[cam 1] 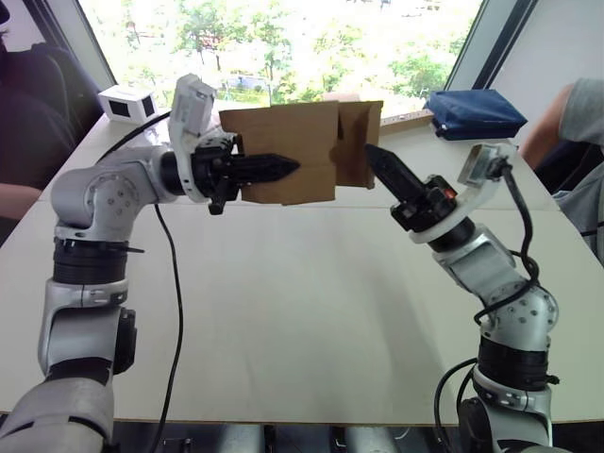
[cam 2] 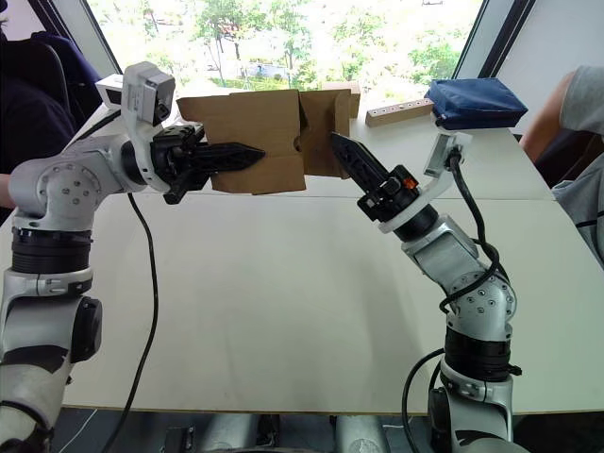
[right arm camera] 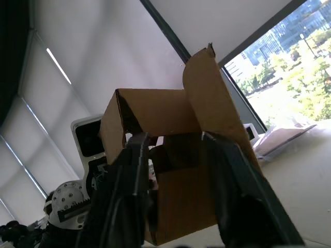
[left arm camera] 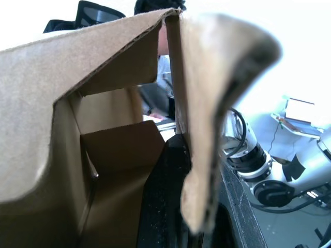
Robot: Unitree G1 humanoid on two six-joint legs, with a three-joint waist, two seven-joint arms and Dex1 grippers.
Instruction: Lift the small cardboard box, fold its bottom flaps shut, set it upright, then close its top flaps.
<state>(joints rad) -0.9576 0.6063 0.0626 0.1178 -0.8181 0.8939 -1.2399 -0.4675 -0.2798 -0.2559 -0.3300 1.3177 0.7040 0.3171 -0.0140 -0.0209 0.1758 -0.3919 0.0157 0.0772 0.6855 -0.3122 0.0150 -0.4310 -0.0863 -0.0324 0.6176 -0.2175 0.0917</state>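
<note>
Small cardboard box [cam 1: 288, 151] hangs in the air above my white table [cam 1: 302, 311], held by my left arm alone. My left gripper [cam 1: 279, 168] reaches in level from the side, fingers pinched on one wall. My right gripper [cam 1: 376, 156] slants upward, fingers spread apart around a flap [right arm camera: 209, 103] at the far end. I can't make out the box's underside.

I can't see the left gripper's [cam 1: 269, 170] inner finger behind the small cardboard box's [cam 1: 283, 151] wall.
</note>
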